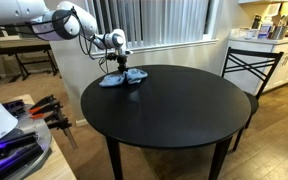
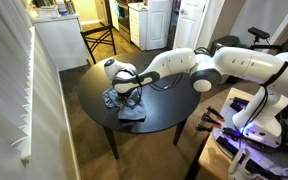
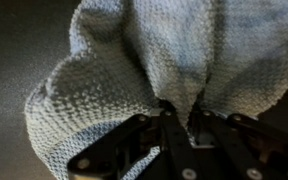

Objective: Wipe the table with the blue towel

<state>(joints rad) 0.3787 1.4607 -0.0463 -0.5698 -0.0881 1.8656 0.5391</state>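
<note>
The blue towel [image 1: 121, 78] lies bunched on the round black table [image 1: 174, 105] near its far edge by the window blinds. It also shows in an exterior view [image 2: 127, 105] and fills the wrist view [image 3: 154, 60] as a knitted light-blue cloth. My gripper [image 1: 120, 66] stands straight down on the towel, seen too from the side [image 2: 127, 91]. In the wrist view the fingers [image 3: 180, 122] are pinched together on a fold of the towel, which rises between them.
A black chair [image 1: 248, 66] stands at the table's side, also in an exterior view [image 2: 99, 40]. Window blinds [image 1: 164, 22] run behind the table. A bench with clamps and tools [image 1: 44, 110] is close to the robot base. White kitchen cabinets [image 2: 56, 40] stand further off.
</note>
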